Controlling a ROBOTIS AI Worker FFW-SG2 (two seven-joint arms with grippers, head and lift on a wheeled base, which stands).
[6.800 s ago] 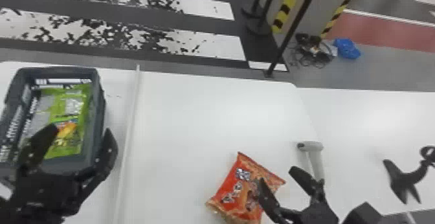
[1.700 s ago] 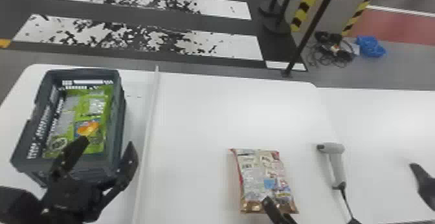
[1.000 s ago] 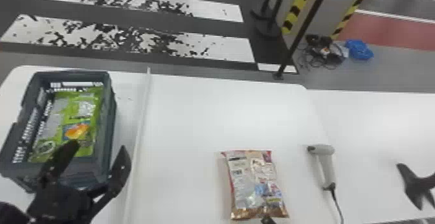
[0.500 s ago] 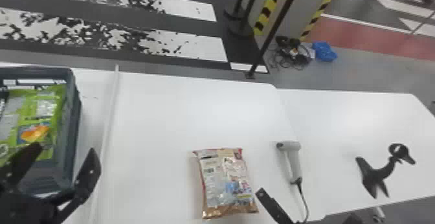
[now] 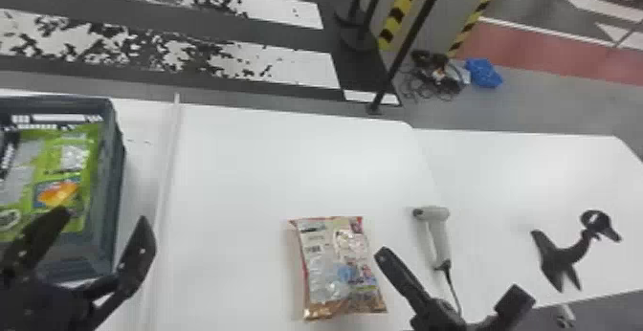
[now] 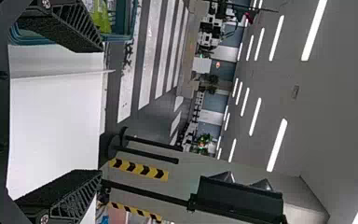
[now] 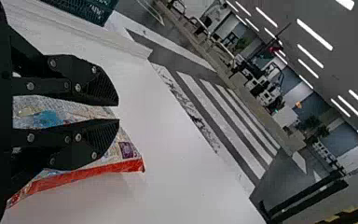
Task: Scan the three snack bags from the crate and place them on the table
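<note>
Head view: crate at the left of the white worktop, grey plastic with slotted walls; glossy green packaging inside, number of bags uncertain. The left end effector is at the crate's near side, fingers wide apart. Snack bag lies on the worktop, roughly rectangular, wrinkled and shiny, with a pale printed face and brownish lower edge. The right end effector is just beside it, fingers apart. Scanner: smooth light-grey body, dark cable, lying beyond that end effector. Farther right, a matt black stand with a ring-shaped top.

Left wrist view: the left end effector presents ribbed inner pads, with an open gap between. Background adds ceiling lights and a black box-like fixture.

Right wrist view: the right end effector has a narrow gap between its textured tips; the printed bag surface is visible through it. This angle gives the bag's bright red, creased edge and the crate's gridded corner.
</note>
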